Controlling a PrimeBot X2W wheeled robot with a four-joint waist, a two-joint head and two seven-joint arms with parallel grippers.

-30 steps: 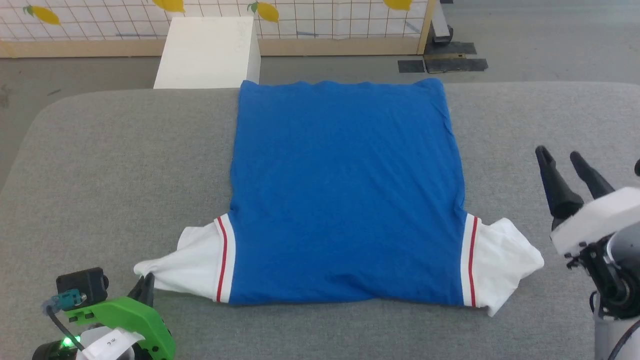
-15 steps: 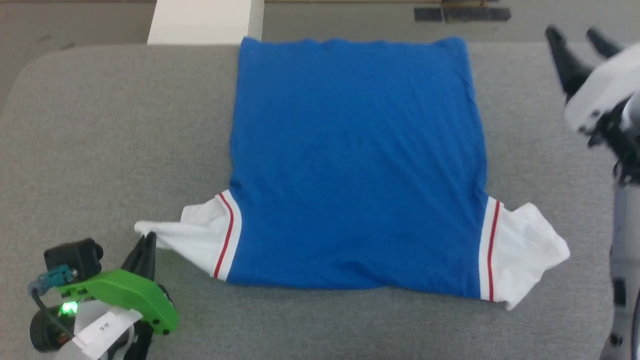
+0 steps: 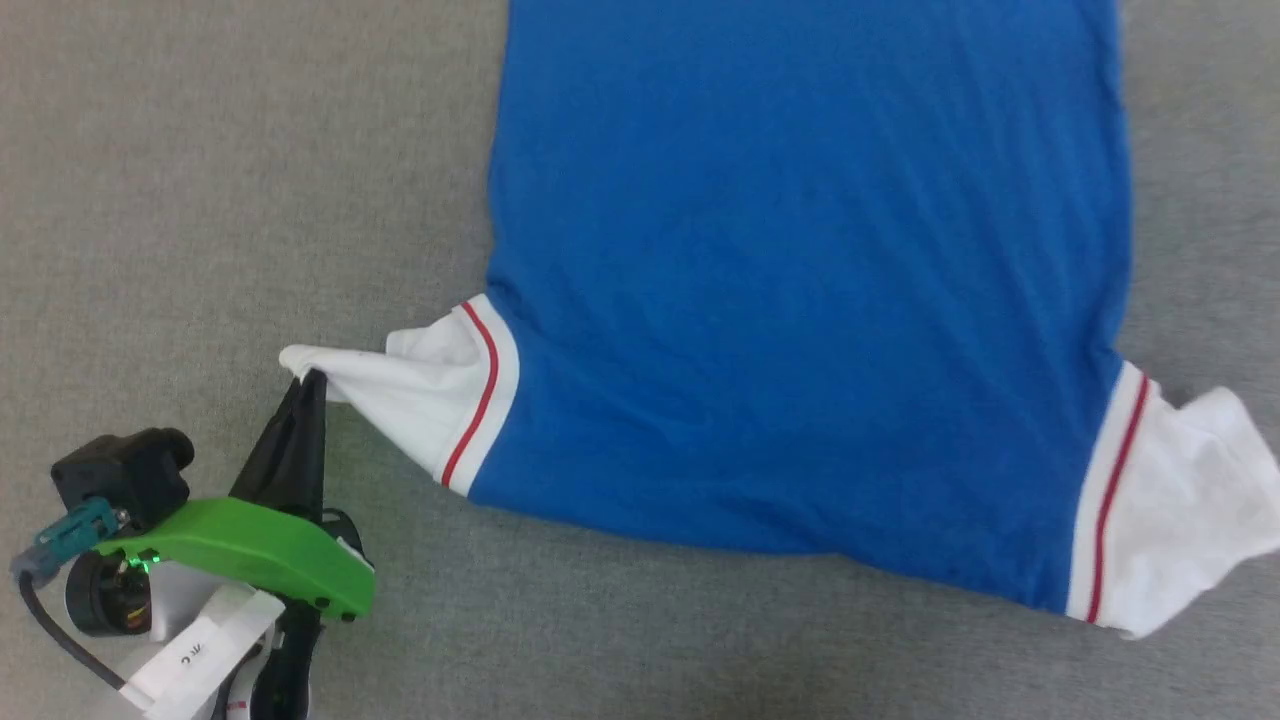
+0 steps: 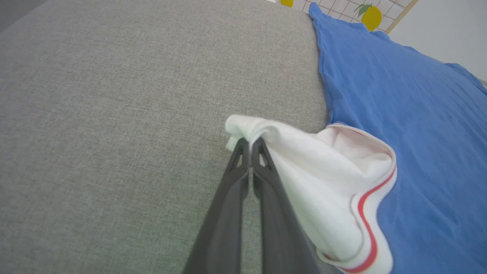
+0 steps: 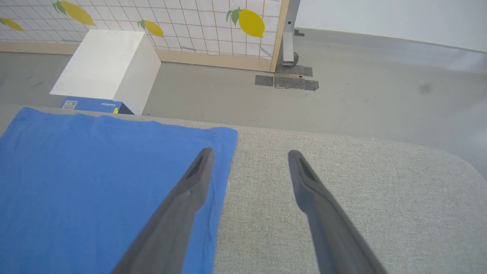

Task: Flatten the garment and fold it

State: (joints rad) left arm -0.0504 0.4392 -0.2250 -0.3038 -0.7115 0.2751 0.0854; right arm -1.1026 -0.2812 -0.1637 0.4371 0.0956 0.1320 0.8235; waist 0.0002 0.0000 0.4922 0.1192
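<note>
Shirt (image 3: pixel 800 280) lies spread on a grey padded table (image 3: pixel 200 200), blue back up, sleeves toward the robot and hem away from it. Nearest, at the lower left of the head view, the left gripper (image 3: pixel 305 385) sticks out from under a green housing (image 3: pixel 240 550). Its two dark fingers are pressed together on the tip of the left sleeve (image 3: pixel 420 400). The left wrist view shows the same pinch: the left gripper (image 4: pixel 249 146) has a small bunch of white cloth between its fingertips, and the sleeve (image 4: pixel 323 182) runs from them to the blue body, its red-striped seam curling. The sleeve is drawn out to a point, with a shadow on the table beneath it.

On the other side, the right sleeve (image 3: pixel 1180 520) lies loose and rumpled on the table, white with a thin red stripe where it meets the blue. The body has shallow wrinkles, and its near edge slants across the head view.

Farther off, in the right wrist view, the right gripper (image 5: pixel 251 153) is spread wide with nothing between its fingers. One finger lies over the far right corner of the shirt (image 5: pixel 95 171), the other over bare table (image 5: pixel 361 182); whether either touches, I cannot tell.

Beyond the table's edge are the floor (image 5: pixel 380 87), a white box (image 5: pixel 106 64), dark tape patches (image 5: pixel 289 81), and a gridded screen with lemons (image 5: pixel 171 23).
</note>
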